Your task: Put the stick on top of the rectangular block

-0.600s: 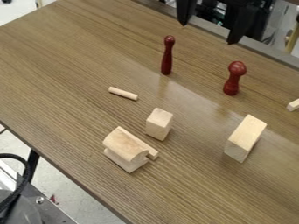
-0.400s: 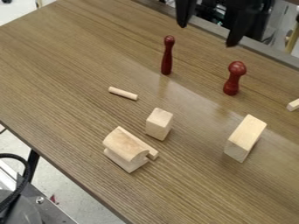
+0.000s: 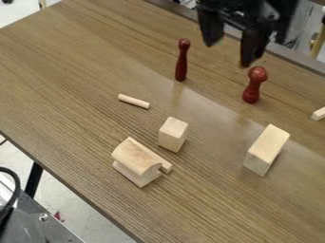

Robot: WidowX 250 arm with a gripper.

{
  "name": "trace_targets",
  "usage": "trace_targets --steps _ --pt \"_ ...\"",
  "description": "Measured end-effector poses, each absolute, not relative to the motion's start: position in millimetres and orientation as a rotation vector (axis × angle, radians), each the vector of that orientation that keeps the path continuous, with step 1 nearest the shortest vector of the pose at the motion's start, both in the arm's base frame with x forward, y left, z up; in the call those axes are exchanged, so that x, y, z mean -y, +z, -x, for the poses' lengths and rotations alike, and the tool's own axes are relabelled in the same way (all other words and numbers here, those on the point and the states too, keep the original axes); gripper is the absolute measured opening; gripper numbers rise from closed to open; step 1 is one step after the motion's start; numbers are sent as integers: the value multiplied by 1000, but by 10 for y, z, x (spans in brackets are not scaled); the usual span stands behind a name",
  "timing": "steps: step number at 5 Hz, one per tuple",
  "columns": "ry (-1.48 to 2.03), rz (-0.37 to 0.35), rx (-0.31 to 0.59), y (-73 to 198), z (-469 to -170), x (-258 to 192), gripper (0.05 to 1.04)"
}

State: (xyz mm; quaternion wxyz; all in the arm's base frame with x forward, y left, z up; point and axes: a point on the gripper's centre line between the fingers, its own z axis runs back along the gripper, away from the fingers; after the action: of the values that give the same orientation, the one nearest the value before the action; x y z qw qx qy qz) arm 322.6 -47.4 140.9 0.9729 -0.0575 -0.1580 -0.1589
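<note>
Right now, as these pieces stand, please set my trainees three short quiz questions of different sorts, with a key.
1. True or false: the hand is open.
2. Fill in: the slim red pin stands ____ (opposite of lying down).
3. Choose: the round stick lies on A, the table; B, the rectangular block; C, the arched block.

Key: 1 true; 2 upright; 3 A.

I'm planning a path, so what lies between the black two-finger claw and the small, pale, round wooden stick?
In the camera view, a slim, dark-red, glossy pin stands upright between the claw and the stick.
</note>
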Motion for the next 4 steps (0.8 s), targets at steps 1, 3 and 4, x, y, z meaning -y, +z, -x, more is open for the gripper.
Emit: trace_targets --steps 1,3,4 --pt "-425 208 428 1167 -3414 601 1001" --pt "-422 202 436 858 -3748 805 1001" --pt "-455 202 441 789 -3924 1026 1001"
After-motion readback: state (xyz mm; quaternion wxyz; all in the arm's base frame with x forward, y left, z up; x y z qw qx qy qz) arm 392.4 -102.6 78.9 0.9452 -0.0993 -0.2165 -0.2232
